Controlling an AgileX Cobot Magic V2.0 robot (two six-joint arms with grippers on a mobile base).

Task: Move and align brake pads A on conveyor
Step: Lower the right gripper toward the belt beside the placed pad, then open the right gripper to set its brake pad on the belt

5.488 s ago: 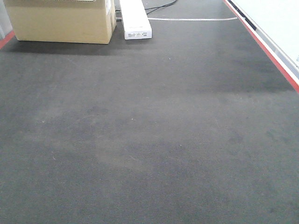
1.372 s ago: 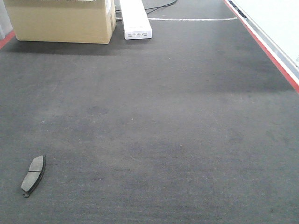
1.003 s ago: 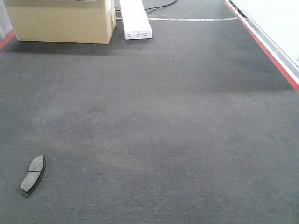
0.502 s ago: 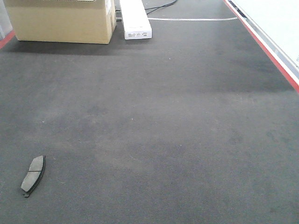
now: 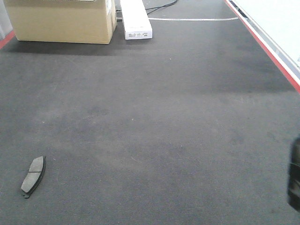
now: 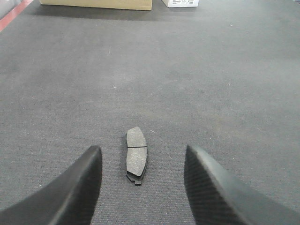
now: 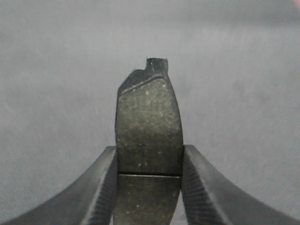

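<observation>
Your right jaws are clamped across the middle of the held brake pad (image 7: 149, 112). Its long axis points straight ahead, and it hangs above the conveyor (image 5: 164, 117) toward the right side. The laid brake pad (image 5: 33, 176) rests flat on the belt near the front left, its long axis also running away from you, just ahead of the spread, empty left jaws. The two pads are well apart, so I judge the held one must go left, heading unchanged.
</observation>
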